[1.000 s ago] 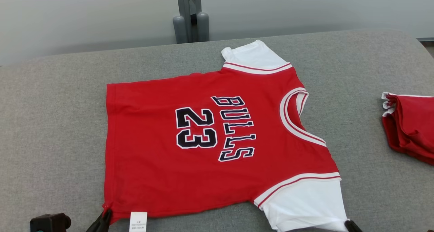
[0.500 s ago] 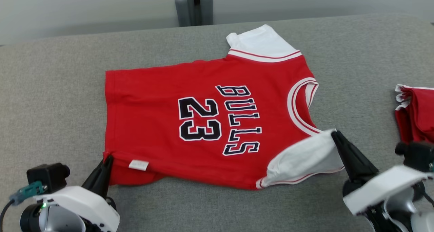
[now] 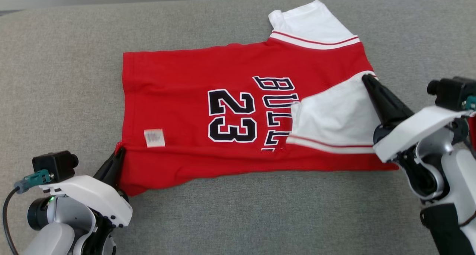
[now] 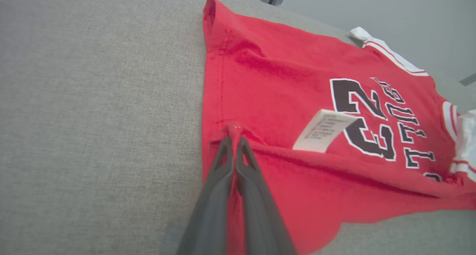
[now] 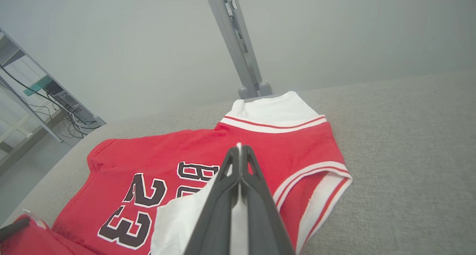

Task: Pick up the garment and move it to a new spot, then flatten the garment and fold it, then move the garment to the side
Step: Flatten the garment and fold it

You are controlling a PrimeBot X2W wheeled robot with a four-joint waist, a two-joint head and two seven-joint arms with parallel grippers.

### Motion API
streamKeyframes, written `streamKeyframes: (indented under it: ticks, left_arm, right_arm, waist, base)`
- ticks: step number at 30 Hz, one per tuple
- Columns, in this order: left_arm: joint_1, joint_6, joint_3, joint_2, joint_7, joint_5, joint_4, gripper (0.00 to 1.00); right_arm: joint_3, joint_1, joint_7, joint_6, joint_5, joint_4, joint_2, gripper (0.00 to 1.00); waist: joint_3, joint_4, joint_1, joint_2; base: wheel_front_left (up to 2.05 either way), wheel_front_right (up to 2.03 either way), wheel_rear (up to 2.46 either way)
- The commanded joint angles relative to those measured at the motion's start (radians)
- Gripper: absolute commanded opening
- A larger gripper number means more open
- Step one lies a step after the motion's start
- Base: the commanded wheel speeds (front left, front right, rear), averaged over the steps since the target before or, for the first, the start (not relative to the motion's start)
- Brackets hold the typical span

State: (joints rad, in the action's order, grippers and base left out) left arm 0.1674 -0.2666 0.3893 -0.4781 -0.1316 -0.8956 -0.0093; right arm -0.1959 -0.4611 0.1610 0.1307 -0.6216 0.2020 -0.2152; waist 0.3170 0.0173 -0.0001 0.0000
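Since both arms have carried the near edge up and over in the last second, the garment (image 3: pixel 178 80), lying across the middle of the grey cushion (image 3: pixel 55 80), now has its near sleeve (image 3: pixel 334 117) laid over the lettering and its tag (image 3: pixel 154 137) turned face-up; I judge the first lengthwise fold about half done; the left gripper (image 3: pixel 119 152) is clamped on the hem corner, the right gripper (image 3: pixel 366 78) on the sleeve's tip; the left wrist view shows the tag standing off the cloth, which the head view flattens; the right wrist view shows white fabric pinched between closed fingers, and a metal post (image 5: pixel 234 42) behind.
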Motion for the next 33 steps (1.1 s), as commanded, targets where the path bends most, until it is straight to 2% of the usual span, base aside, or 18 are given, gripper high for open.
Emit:
streamKeyframes:
  ticks: [1,6,11,12,13,19,20,22,28,33]
  left_arm:
    - [0.021,0.004,-0.003,-0.001,0.003,-0.001,0.005,0.0]
    - [0.066,0.028,0.019,0.001,-0.022,-0.002,0.048,0.0]
    - [0.076,0.043,0.034,0.006,-0.036,-0.008,0.068,0.0]
    - [0.087,0.054,0.035,0.014,-0.014,0.001,0.076,1.0]
    - [0.085,0.055,0.033,0.021,0.007,0.009,0.08,1.0]
    - [0.061,0.007,0.001,0.034,0.113,0.051,0.082,1.0]
    - [0.054,-0.015,-0.007,0.034,0.151,0.076,0.073,1.0]
    - [0.042,-0.038,-0.005,0.029,0.182,0.107,0.071,1.0]
    - [0.01,-0.067,0.007,0.032,0.231,0.147,0.056,1.0]
    - [-0.043,-0.094,0.035,0.033,0.246,0.179,0.056,1.0]
  right_arm:
    - [-0.004,-0.023,-0.012,0.0,-0.006,0.021,-0.016,0.0]
    - [-0.099,-0.135,-0.06,0.0,-0.062,0.171,-0.052,0.0]
    - [-0.16,-0.177,-0.092,0.0,-0.114,0.268,-0.07,0.0]
    - [-0.171,-0.189,-0.119,0.0,-0.143,0.309,-0.077,0.87]
    - [-0.163,-0.182,-0.154,0.0,-0.15,0.332,-0.078,1.0]
    - [-0.093,-0.114,-0.298,0.0,-0.117,0.348,-0.061,1.0]
    - [-0.069,-0.083,-0.347,0.0,-0.056,0.344,-0.068,1.0]
    - [-0.046,-0.045,-0.374,0.0,0.001,0.327,-0.048,1.0]
    - [0.009,0.065,-0.395,0.0,0.131,0.246,0.001,1.0]
    - [0.056,0.227,-0.342,0.0,0.26,0.117,0.048,1.0]
  waist:
    - [0.011,0.009,0.0001,0.0]
    - [0.032,0.021,0.0001,0.0]
    - [0.037,0.024,0.0001,0.0]
    - [0.032,0.026,0.0001,0.0]
    - [0.023,0.025,0.0001,0.0]
    - [-0.021,0.015,0.0001,0.0]
    - [-0.037,0.007,0.0001,0.0]
    - [-0.056,0.0,0.0001,0.0]
    - [-0.099,-0.015,0.0001,0.0]
    - [-0.148,-0.02,0.0001,0.0]
  base:
    - [0.0,0.0,0.0]
    - [0.0,0.0,0.0]
    - [0.0,0.0,0.0]
    - [0.0,0.0,0.0]
    - [0.0,0.0,0.0]
    - [0.0,0.0,0.0]
    - [0.0,0.0,0.0]
    - [0.0,0.0,0.0]
    - [0.0,0.0,0.0]
    - [0.0,0.0,0.0]
